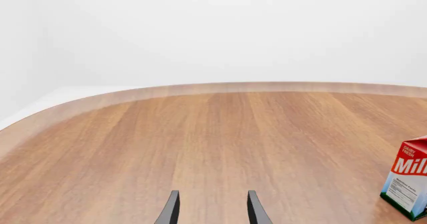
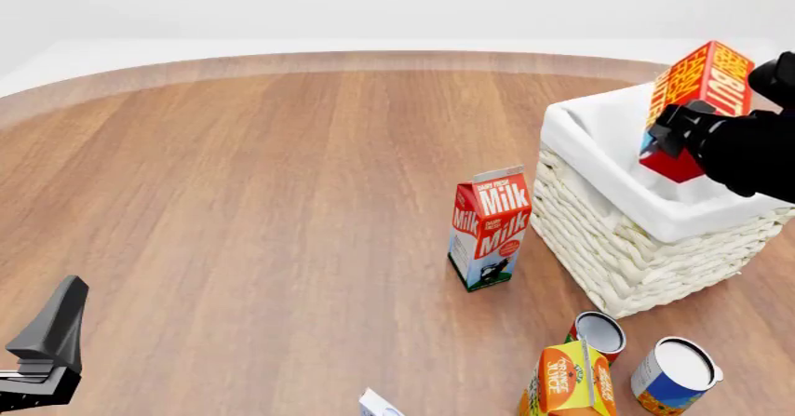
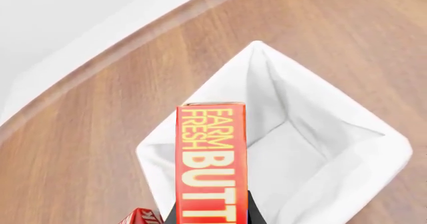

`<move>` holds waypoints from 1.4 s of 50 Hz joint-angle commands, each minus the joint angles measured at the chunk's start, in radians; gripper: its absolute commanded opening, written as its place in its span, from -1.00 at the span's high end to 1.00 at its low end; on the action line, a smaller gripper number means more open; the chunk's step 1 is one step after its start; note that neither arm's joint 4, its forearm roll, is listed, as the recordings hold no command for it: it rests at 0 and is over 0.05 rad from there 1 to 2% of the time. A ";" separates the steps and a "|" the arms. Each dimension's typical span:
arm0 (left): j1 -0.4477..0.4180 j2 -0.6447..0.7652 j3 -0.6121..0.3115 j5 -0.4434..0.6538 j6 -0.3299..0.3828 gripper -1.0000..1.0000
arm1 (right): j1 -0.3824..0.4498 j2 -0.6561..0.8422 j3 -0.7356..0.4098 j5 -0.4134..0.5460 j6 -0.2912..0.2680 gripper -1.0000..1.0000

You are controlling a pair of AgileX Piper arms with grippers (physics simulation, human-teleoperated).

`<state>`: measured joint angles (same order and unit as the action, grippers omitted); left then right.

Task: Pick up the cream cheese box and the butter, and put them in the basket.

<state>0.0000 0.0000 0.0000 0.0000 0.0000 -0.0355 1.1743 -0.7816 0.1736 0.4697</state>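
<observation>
— Starting at the left: anything under way there?

— Not by the look of it. Finds the left gripper low at eight o'clock of the front view, well apart from every carton. Shows in its own wrist view both jaws spread wide over bare table, gripping nothing.

— And the cream cheese box?

— Pokes one white-and-blue corner in at six o'clock, hard on the frame's lower edge: cream cheese box, on the table, untouched. Counts as not yet begun.

— Moving toward the middle?

— Passes the milk carton, upright just right of centre, close beside the basket's near wall. Then, at five o'clock, the orange juice carton and two cans. No part of the job, any of them.

— Further right, then.

— Puts the basket at three o'clock and, above its far rim at two o'clock, the butter, tilted, clear of the liner. Has the right gripper clamped on the box's lower end; confirms it in the right wrist view, one jaw on each side of the butter, open basket straight below. Shows only bare liner inside, as far as visible.

— Tally?

— Butter lifted and carried over the basket, release outstanding. Cream cheese box entirely left to do. Roughly a third along, at a guess.
</observation>
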 commanded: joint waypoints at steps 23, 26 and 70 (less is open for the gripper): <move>0.000 0.000 0.000 0.000 0.000 -1.00 | -0.006 0.050 -0.013 -0.053 0.010 1.00; 0.000 0.000 0.000 0.000 0.000 -1.00 | -0.006 0.050 -0.013 -0.054 0.012 1.00; 0.000 0.000 0.000 0.000 0.000 -1.00 | -0.042 0.123 -0.005 -0.106 -0.006 1.00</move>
<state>0.0000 0.0000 0.0000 0.0000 0.0000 -0.0611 1.2725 -0.7929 0.0737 0.4367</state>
